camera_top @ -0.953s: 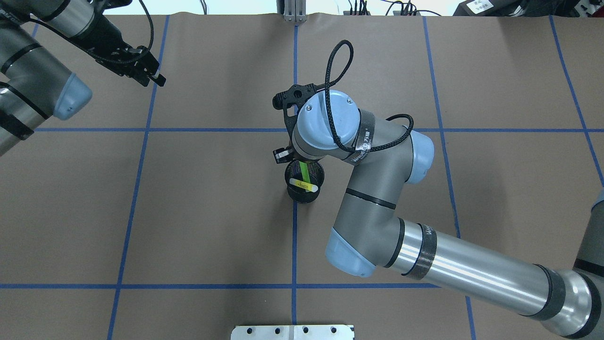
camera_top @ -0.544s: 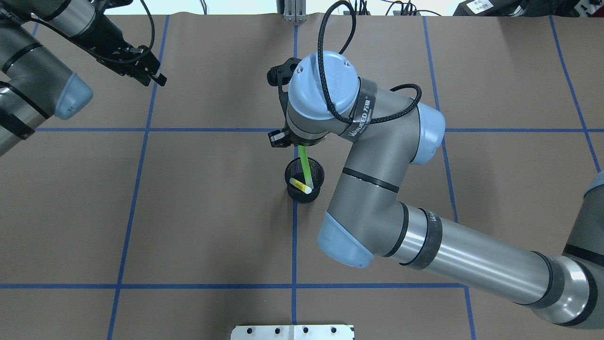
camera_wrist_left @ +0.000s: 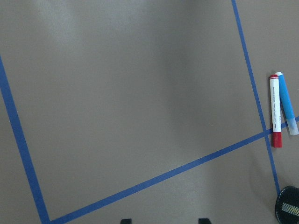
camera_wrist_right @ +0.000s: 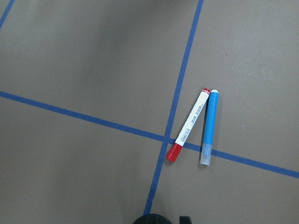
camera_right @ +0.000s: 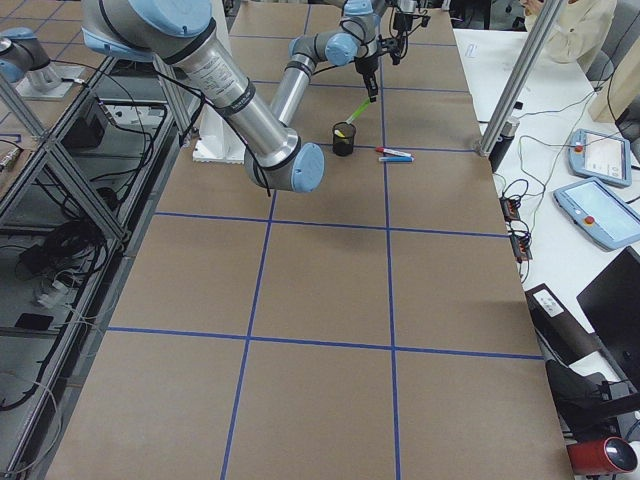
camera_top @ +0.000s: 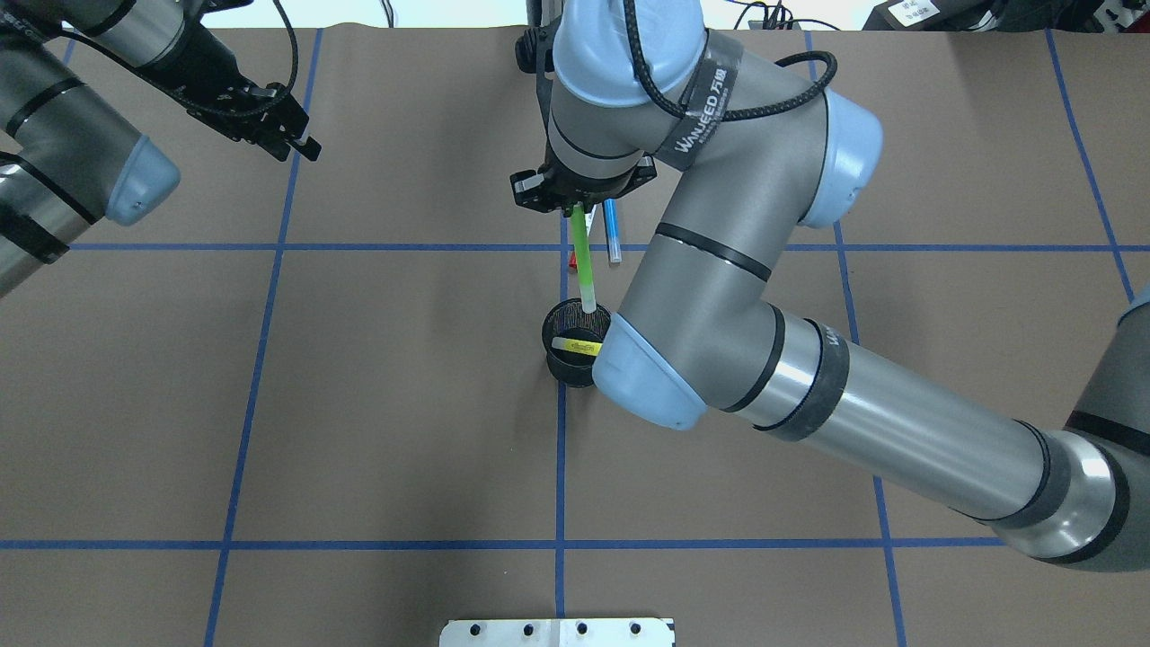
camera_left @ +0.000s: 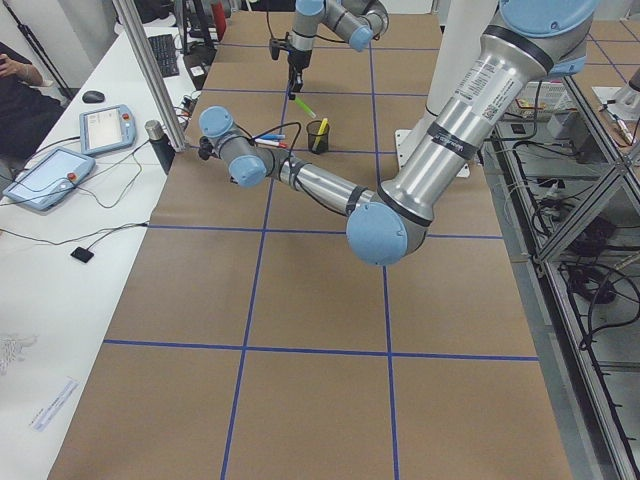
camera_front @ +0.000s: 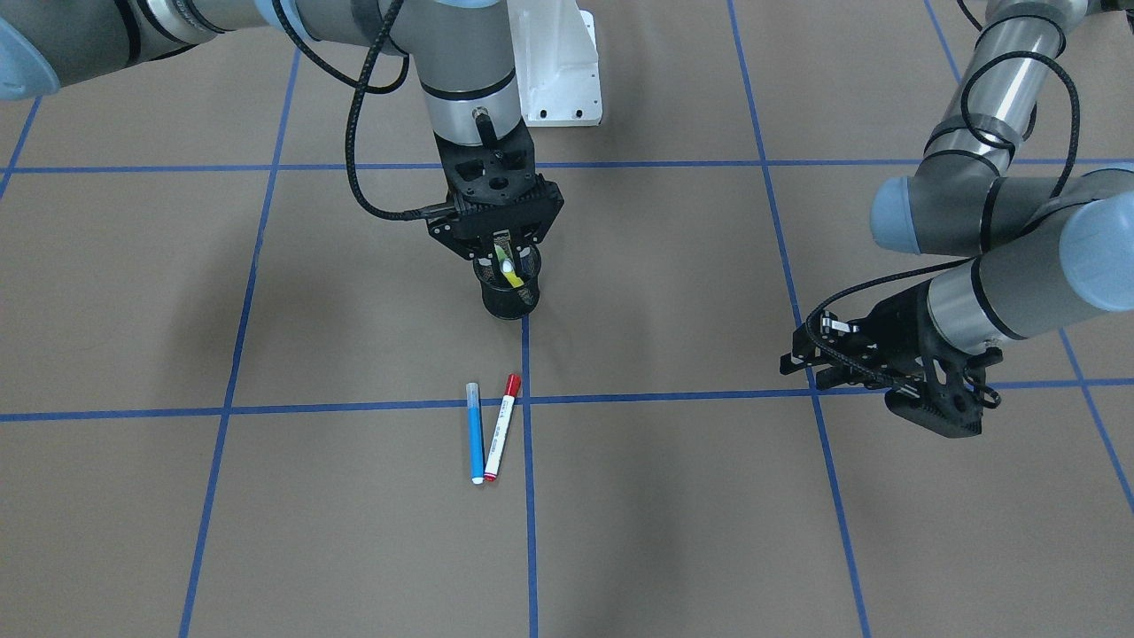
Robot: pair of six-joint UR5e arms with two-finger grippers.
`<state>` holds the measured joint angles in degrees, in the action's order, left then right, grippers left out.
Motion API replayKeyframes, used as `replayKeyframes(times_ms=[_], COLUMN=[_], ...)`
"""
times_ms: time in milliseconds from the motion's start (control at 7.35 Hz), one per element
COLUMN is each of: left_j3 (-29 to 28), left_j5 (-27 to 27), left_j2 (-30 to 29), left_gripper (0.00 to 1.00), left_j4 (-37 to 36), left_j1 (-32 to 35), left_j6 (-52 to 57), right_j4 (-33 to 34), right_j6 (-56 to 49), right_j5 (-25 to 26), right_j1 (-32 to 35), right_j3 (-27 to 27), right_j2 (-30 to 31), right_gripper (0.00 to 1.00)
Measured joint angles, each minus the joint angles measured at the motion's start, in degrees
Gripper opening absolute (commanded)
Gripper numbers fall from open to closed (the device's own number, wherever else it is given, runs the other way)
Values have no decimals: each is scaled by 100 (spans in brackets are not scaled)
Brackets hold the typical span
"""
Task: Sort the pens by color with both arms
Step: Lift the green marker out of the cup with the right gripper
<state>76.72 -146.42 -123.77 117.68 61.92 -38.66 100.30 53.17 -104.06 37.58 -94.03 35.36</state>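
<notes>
Wide brown counter (camera_top: pixel 404 404) lies all around the right jaws. They pinch the green pen (camera_top: pixel 582 261), tilted just above the black cup (camera_top: pixel 562 368) with the yellow pen (camera_top: pixel 578 346) inside. The blue pen (camera_front: pixel 475 434) and red-capped pen (camera_front: pixel 500 427) lie together nearby. The left jaws, well apart, gape with nothing between.

Rises and moves toward the table's (camera_top: pixel 359 404) far edge with the right end effector (camera_top: pixel 575 205), hauling the clamped green pen (camera_top: pixel 582 261) up out of the cup (camera_top: pixel 564 370), tip now just above the rim. Bares the blue pen (camera_top: pixel 612 232) and red pen (camera_top: pixel 572 261) overhead.
</notes>
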Motion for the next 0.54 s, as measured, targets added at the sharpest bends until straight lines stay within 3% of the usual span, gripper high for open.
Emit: replayKeyframes(times_ms=[544], left_j3=[6], left_j5=[38], left_j2=[31], left_gripper=[58], left_j4=[0], left_j1=[-21], left_j6=[-4], right_j4=[-503], right_j6=[378], right_j5=[-483], right_j1=[378], right_j3=[2078], right_j2=[-1078], right_gripper=[11])
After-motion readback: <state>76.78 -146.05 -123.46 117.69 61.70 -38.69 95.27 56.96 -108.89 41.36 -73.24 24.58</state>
